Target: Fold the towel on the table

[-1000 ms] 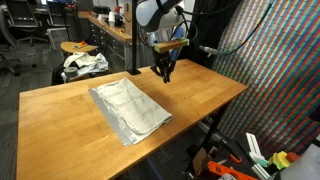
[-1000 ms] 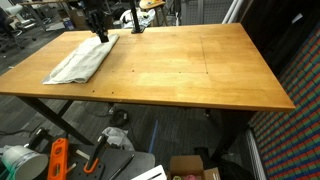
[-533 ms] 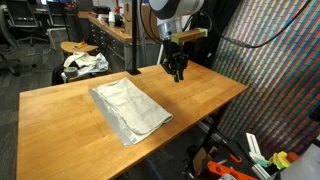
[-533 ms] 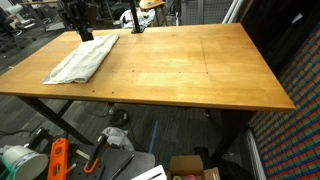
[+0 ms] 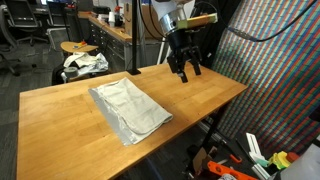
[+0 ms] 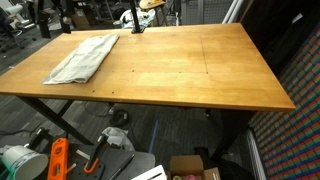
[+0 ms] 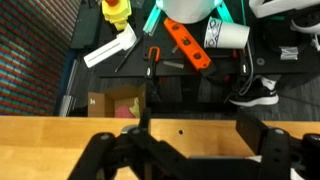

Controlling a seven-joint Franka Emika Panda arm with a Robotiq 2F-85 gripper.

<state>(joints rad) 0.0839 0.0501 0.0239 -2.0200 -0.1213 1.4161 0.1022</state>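
My spread, empty claw [image 5: 186,72] hangs well right of the towel [image 5: 130,108], which lies lengthwise far-to-near on the worktop [image 5: 60,135].

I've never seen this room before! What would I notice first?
Probably the pale grey towel lying on the big wooden table. Over the table's far edge hangs the robot's black pincer, open and empty. Next to the table stands a wall covered in a colourful pattern.

Bright, even light from above. The smooth light-brown wooden table [image 5: 200,98] shines softly under the black metal gripper [image 5: 189,74], which looks blurry in the wrist view.
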